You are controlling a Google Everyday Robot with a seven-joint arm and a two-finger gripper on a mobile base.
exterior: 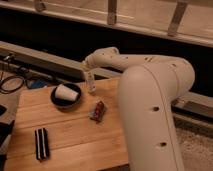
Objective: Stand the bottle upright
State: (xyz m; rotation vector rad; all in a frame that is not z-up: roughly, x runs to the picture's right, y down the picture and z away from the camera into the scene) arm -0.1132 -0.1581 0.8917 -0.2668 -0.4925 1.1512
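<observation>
your bottle [92,86] looks close to upright, slim and vertical at the far edge of the tabletop [75,142], just right of the dark bowl [55,101] that holds the white cup [67,92]. the end effector [90,76] sits right over the bottle's top, so the standing seems mostly done; what's left, by my reading, is getting clear without tipping it. the end effector is shut, but you can't tell whether it has hold of the bottle. the bottle's base against the wood is hard to make out.
</observation>
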